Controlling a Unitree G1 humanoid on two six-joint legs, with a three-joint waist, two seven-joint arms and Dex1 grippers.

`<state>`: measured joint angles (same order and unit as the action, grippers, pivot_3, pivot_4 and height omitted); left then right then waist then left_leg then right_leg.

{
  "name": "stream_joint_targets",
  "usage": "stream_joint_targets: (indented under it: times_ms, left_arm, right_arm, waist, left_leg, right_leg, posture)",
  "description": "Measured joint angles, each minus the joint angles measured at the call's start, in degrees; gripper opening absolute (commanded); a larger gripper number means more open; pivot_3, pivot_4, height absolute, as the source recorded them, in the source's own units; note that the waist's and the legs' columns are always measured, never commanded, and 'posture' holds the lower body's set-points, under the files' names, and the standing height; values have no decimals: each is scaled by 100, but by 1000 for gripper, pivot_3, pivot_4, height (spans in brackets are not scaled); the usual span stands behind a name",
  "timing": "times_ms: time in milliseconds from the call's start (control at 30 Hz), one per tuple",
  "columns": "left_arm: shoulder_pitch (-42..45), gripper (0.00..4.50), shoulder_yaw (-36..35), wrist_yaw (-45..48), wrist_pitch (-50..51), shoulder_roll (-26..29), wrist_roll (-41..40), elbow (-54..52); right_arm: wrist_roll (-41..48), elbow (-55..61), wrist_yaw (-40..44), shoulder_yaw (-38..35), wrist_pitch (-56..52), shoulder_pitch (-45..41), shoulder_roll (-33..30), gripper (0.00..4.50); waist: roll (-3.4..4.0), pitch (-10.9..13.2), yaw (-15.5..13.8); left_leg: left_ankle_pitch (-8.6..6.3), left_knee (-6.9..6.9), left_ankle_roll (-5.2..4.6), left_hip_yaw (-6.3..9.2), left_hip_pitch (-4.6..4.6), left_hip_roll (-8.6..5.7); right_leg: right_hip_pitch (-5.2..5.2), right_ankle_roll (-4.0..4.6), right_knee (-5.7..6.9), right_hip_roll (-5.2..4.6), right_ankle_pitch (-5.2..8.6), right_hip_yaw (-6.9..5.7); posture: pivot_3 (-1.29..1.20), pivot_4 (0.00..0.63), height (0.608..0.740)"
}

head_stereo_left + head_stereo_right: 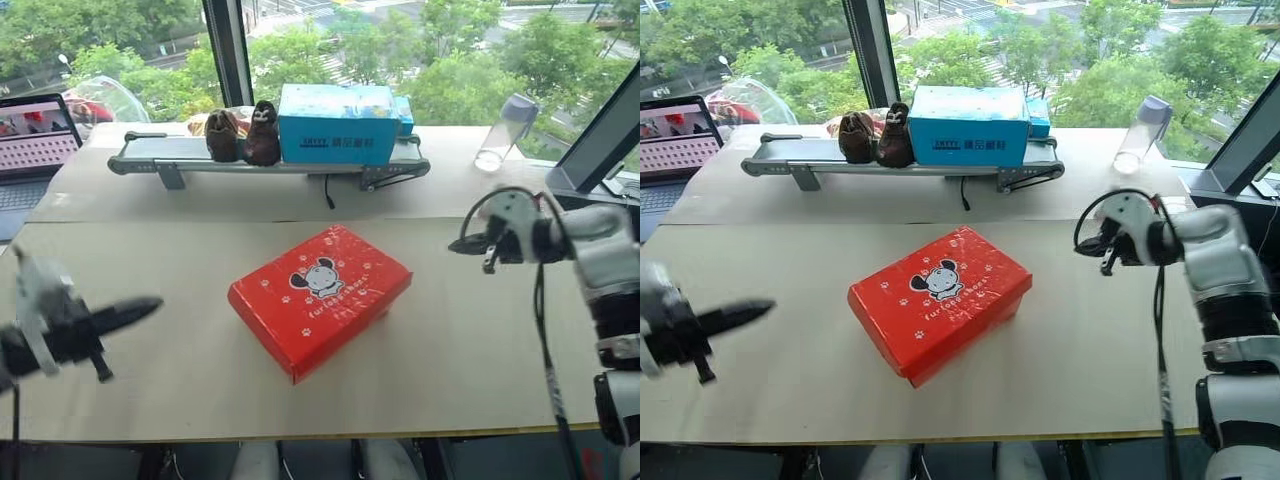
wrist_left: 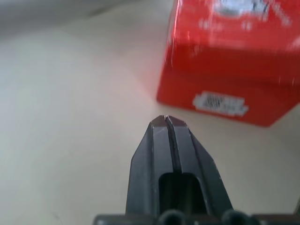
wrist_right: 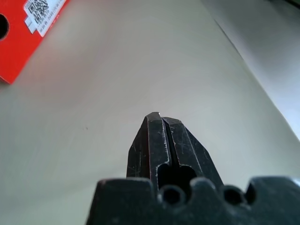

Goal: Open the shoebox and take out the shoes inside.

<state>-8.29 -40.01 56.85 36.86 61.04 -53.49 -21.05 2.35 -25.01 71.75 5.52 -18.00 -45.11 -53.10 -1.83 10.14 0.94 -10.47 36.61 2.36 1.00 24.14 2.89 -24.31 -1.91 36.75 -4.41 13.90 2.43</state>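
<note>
A closed red shoebox (image 1: 320, 298) with a white cartoon mouse logo lies slantwise at the middle of the tabletop (image 1: 480, 350). The likely trouble: its lid sits flush, so fingers pressed together may only push the light box across the smooth surface. The left gripper (image 1: 140, 308) and the right gripper (image 1: 466, 245), both with fingers pressed together and empty, flank the box, well apart from it.

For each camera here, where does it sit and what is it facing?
Left eye, head: looks down over table at closed shoebox; both arms show.
Right eye: same scene.
Left wrist: along shut left gripper toward the shoebox's side.
Right wrist: along shut right gripper over bare table, shoebox corner beyond.
All share the shoebox.
</note>
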Motion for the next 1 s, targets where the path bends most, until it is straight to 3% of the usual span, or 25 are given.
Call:
stream_joint_targets:
  times_ms: [133,233,433,567,833,1000]
  left_arm:
    - [1260,0,540,-30,599,630,-570,60]
    - [2009,764,966,164,1091,1141,-1007,89]
    - [2844,3008,1670,791,1448,1609,-1117,368]
    - [3294,4419,2094,1314,1450,1853,-930,570]
    - [3319,4419,2225,1811,1457,2052,-549,618]
    - [3194,4419,1978,1859,1497,2053,-428,531]
  right_arm:
    - [342,801,548,-114,-625,787,-446,9]
    - [891,1965,958,-163,-1469,1602,-727,0]
    - [1699,3499,805,-412,-2596,2197,-869,0]
    - [1820,3695,189,-367,-2808,2225,-227,0]
    - [1635,3629,-829,108,-2677,2210,674,0]
    - [1388,3012,-1181,379,-2288,1904,1176,0]
  waist:
    - [-8,6,44]
    - [12,26,105]
    - [26,49,173]
    - [9,58,170]
    - [3,61,141]
    - [2,63,151]
  left_leg:
    - [-10,-26,-11,1,5,-1]
    - [-18,-44,-24,2,4,-2]
    - [-20,-45,-27,4,-10,-2]
    - [-13,-26,-17,0,-18,-5]
    - [-12,-16,-16,6,5,-5]
    - [-12,-11,-16,4,11,-6]
  right_leg:
    - [-5,-46,3,4,-3,4]
    - [-14,-36,9,5,1,6]
    - [-14,-47,25,11,24,6]
    - [-1,-49,28,8,16,13]
    - [-8,-57,27,11,12,13]
    - [-12,-59,27,10,11,14]
  posture:
    - [0,150,740]
    - [0,150,740]
    - [0,150,740]
    - [0,150,740]
    - [0,150,740]
    - [0,150,740]
